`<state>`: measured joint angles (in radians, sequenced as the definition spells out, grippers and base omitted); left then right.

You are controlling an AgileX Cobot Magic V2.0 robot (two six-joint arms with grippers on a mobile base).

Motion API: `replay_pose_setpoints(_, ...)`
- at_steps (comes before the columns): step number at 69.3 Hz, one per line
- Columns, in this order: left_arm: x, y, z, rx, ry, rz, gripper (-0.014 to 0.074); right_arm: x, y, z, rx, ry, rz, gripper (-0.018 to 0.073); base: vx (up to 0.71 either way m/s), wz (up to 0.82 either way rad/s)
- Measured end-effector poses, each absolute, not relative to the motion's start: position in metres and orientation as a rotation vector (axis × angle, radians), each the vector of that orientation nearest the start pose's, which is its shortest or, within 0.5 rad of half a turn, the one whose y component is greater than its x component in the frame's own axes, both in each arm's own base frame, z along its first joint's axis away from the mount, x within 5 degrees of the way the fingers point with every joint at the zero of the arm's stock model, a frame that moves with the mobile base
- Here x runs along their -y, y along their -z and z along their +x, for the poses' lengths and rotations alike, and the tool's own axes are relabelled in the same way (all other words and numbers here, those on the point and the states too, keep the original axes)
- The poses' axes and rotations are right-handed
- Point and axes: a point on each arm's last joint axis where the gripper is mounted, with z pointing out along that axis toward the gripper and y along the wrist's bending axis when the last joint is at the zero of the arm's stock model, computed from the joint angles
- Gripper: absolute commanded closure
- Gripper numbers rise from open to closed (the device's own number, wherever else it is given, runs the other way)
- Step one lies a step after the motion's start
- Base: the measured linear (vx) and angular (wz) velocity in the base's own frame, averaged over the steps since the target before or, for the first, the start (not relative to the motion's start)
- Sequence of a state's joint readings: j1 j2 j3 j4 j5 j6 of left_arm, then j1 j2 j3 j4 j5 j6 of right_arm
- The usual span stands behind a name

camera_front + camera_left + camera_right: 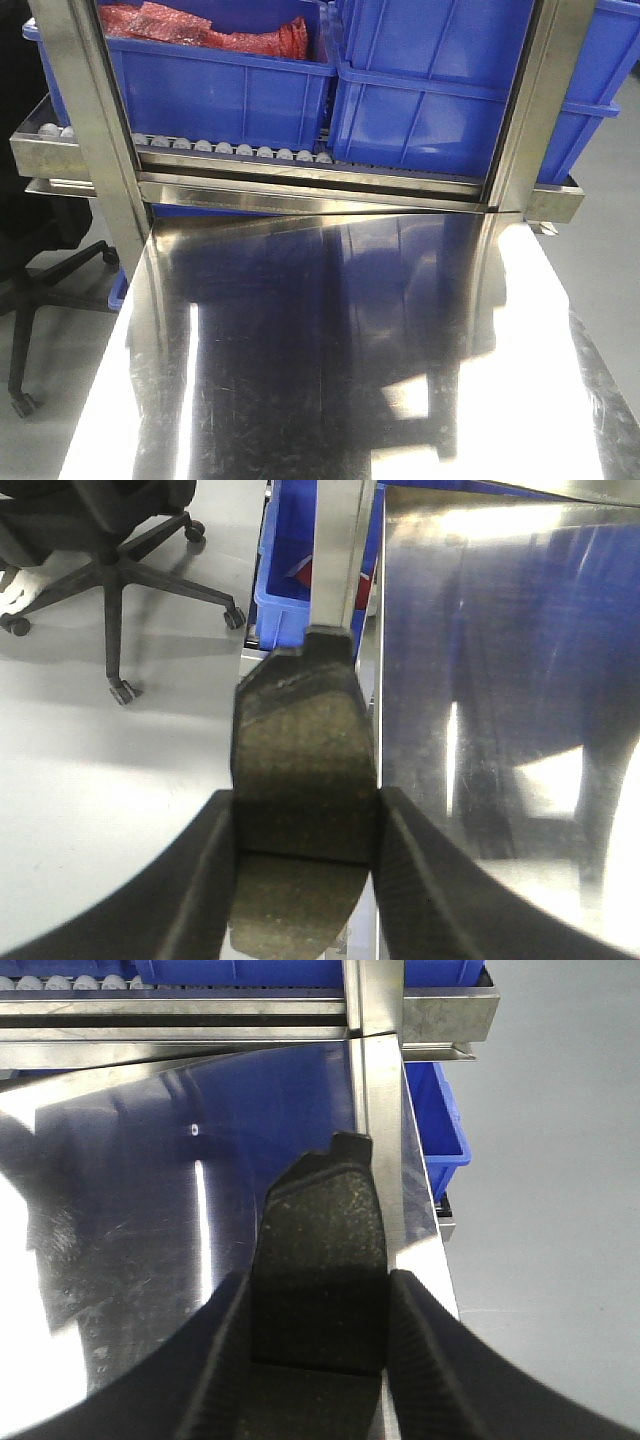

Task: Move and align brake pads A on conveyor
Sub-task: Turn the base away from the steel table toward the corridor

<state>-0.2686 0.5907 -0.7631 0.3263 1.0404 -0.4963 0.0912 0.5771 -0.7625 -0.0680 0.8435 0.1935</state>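
Left gripper [305, 815] was clamped on a brake pad [300, 740] and right gripper [318, 1305] on a second brake pad [320, 1225]. Both pads had a coarse, speckled, curved friction face with a cross groove and a black notched tab. Each hung over an edge of the shiny scratched steel tabletop [330, 380], with blue plastic bins [220, 90] on the roller rack [230, 150] behind and grey floor [100, 780] around.

Front view faces the roller rack [300, 186] over the steel tabletop [330, 350]; wrist views skim its side edges.

No legible text, label, brand, number or sign anywhere.
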Motion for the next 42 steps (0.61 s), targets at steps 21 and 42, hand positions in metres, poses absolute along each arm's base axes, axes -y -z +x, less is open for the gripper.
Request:
replay_pose_setpoints(21,-0.0011,-0.3378,0.0907,-2.282,-0.019,-0.205,0.0603,-0.0042,-0.349,0.0965,-2.139,-0.086,0.091,0.0563,-0.02,0.09)
replay_pose_setpoints(42,-0.0011,-0.3378,0.0907,-2.282,-0.019,-0.205,0.0603,-0.0042,-0.349,0.0964,-2.14,-0.086,0.091,0.0563,-0.06,0.27)
